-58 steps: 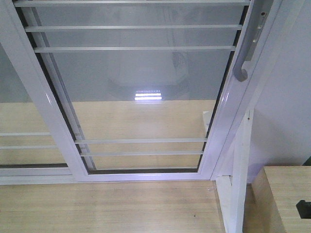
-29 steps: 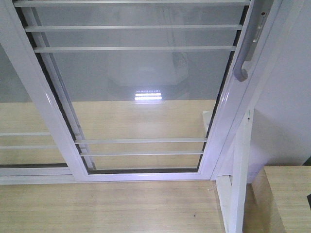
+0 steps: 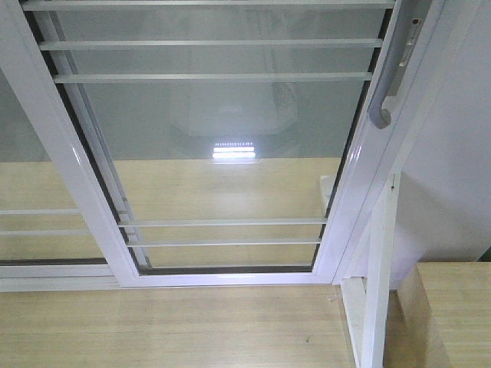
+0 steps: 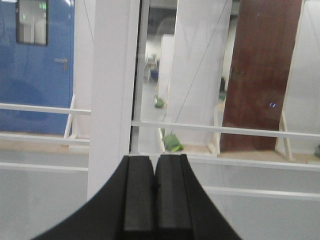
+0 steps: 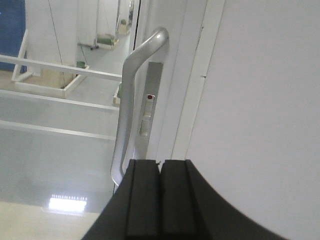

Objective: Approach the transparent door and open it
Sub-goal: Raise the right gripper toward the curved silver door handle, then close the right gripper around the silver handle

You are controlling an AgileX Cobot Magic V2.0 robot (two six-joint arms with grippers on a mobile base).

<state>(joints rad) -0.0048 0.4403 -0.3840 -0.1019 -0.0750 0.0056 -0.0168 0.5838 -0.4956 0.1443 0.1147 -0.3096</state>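
Observation:
The transparent door (image 3: 222,138) fills the front view: a white-framed glass panel with thin horizontal white bars. Its curved light-grey handle (image 3: 381,107) sits on the right stile. Neither gripper shows in the front view. In the right wrist view the handle (image 5: 131,100) stands upright just ahead. My right gripper (image 5: 160,162) is shut and empty, its tips just right of the handle's lower end. In the left wrist view my left gripper (image 4: 155,159) is shut and empty, facing a white stile (image 4: 112,90) and the barred glass.
A second glass panel without a handle (image 3: 31,199) lies to the left. A white wall (image 3: 453,153) and a white post (image 3: 380,268) stand right of the door. A wooden box (image 3: 453,314) is at the lower right. The wooden floor (image 3: 169,330) runs along the bottom.
A dark part at the front view's lower right edge has slid out of view to the right. The door and handle have not moved.

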